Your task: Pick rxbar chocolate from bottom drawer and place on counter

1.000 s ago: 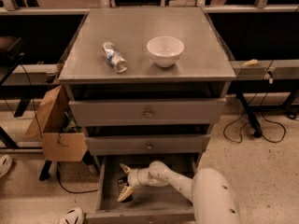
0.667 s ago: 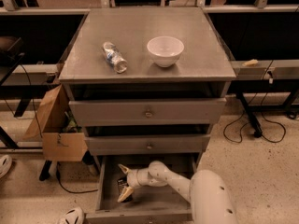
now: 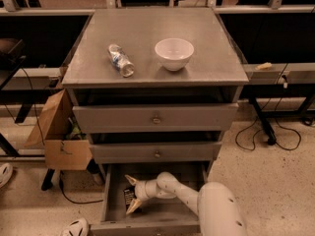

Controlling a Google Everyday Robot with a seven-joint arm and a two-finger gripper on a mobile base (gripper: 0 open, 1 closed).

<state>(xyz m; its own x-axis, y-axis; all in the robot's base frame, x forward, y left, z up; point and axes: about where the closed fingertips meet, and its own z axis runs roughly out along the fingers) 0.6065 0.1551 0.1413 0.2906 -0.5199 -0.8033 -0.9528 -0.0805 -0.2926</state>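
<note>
Down in the bottom drawer [image 3: 156, 219], which stands pulled out toward the near side, the rxbar chocolate [image 3: 128, 197] lies on the grey floor near the left wall, a small dark bar with pale lettering. The gripper [image 3: 131, 194] sits right at it, reaching in from the right. Its two pale fingers [image 3: 134, 206] are spread apart, one on the far side of the bar and one on the near side. The bar lies between them, and they do not look closed onto it. Whether either fingertip touches the wrapper is too fine to tell. The white arm [image 3: 183, 192] runs back to the right and near, to a bulky rounded segment at the near edge of the view.

Above, the middle drawer [image 3: 156, 153] and the top drawer [image 3: 155, 117] are pushed mostly in. On the counter [image 3: 147, 31] a clear plastic bottle [image 3: 120, 60] lies on its side left of centre, with a white bowl [image 3: 173, 53] just right of it. The far half of the top is bare grey. A cardboard box [image 3: 58, 139] leans against the cabinet's left side.

By my reading the drawer is open and the reach is made, so the approach is done. Closing on the bar, lifting it clear of the drawer and setting it on the counter all remain
</note>
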